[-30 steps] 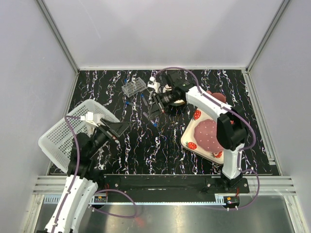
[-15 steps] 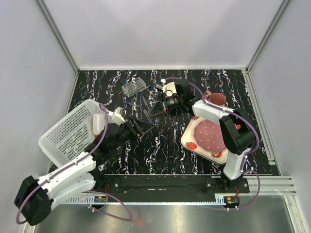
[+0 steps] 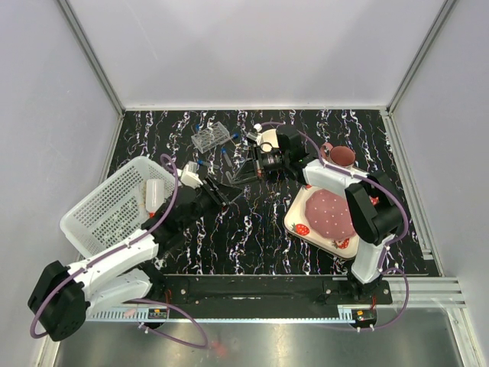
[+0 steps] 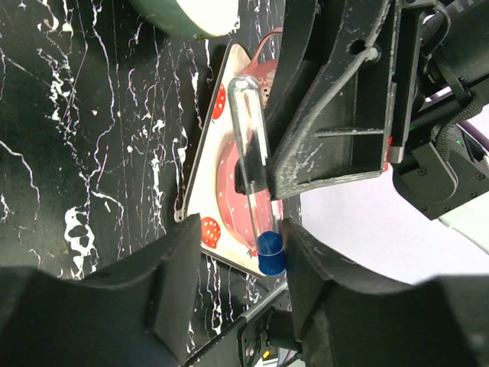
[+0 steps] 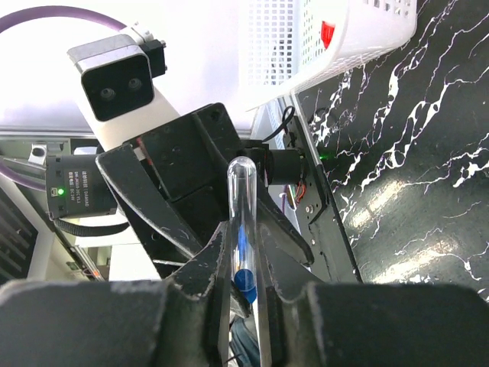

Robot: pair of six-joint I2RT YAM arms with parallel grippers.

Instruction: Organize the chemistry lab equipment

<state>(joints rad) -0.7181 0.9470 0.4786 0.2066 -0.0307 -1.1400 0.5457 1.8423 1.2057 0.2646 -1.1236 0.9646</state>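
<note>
Right gripper (image 5: 243, 256): clamped on the blue-capped tube (image 5: 243, 206) at mid-length.
Left gripper (image 4: 241, 245): fingers parted, flanking the tube's capped end, with a gap on one side.
Tube position: aloft between both grippers, centre-left of the top view.

Tube (image 4: 250, 153): clear, smooth, glossy. Cap (image 4: 270, 252): blue plastic. Tabletop (image 4: 92, 153): glossy black with white marble veining. Basket (image 3: 107, 206): white perforated plastic. Plate (image 4: 202, 183): glossy, printed glaze.
</note>
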